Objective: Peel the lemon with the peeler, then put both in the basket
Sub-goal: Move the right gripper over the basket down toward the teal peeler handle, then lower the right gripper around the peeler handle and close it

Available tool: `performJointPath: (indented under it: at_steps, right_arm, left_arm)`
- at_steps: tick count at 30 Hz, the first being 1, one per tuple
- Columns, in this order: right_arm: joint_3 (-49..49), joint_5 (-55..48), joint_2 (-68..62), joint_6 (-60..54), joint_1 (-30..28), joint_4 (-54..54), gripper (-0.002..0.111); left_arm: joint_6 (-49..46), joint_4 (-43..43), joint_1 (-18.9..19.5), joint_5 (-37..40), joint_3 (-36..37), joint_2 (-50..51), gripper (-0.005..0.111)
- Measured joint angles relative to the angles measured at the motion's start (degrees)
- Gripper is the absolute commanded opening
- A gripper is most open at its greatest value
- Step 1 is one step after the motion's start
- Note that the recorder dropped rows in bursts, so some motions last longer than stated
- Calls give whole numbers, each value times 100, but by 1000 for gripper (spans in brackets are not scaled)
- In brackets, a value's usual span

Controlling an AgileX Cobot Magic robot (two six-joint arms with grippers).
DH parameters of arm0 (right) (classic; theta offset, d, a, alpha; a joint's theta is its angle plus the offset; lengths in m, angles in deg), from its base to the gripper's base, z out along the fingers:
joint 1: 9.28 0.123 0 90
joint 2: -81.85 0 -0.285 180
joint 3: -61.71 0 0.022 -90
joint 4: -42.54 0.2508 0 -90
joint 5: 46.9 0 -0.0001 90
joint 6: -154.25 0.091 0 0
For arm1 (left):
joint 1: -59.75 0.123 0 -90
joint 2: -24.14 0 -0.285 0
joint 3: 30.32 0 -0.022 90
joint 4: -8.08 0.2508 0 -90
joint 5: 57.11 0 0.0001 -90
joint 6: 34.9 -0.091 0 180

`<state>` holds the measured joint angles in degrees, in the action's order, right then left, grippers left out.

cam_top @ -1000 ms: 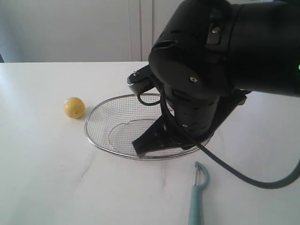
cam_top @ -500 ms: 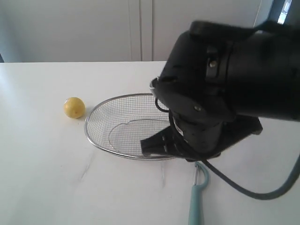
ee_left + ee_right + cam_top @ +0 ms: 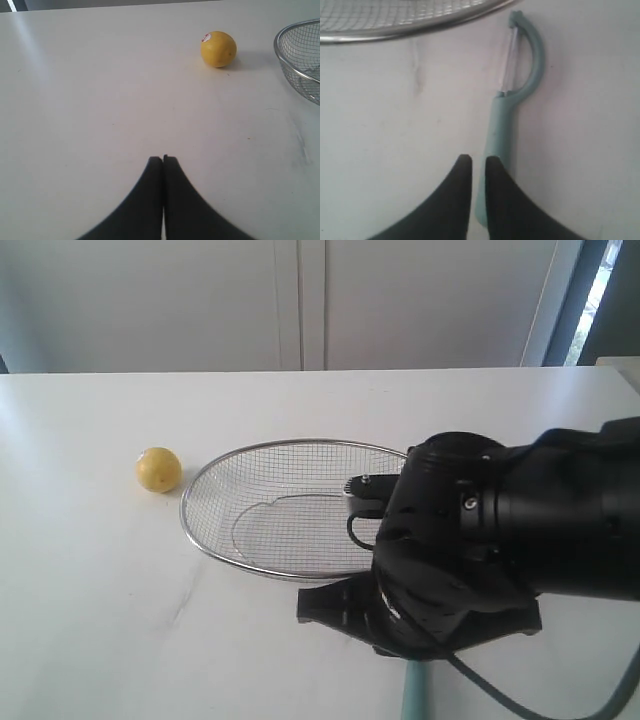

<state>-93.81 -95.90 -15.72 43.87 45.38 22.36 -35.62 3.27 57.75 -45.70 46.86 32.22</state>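
In the exterior view my right arm (image 3: 480,530) hangs low on the near side of the basket (image 3: 200,490), hiding all but a stub of the peeler (image 3: 412,698), and the lemon (image 3: 158,469) sits on the desk (image 3: 90,620) just outside the rim. The left wrist view shows my left gripper (image 3: 163,159) pressed together, lemon well ahead. In the right wrist view my right gripper (image 3: 478,159) is slightly parted and empty, with the peeler's handle running lengthwise away from it, just off the gap.

Bright, soft daylight; faint shadows.
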Motion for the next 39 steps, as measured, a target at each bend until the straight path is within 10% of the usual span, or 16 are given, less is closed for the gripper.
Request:
performJointPath:
  at_steps: [7,39]
  right_arm:
    - [231,299,0,223,0,82,44]
    - [1118,1357,0,1273,-141,-383,44]
  left_arm:
    - [0,0,0,0,0,0,1]
    - [0,0,0,0,0,0,1]
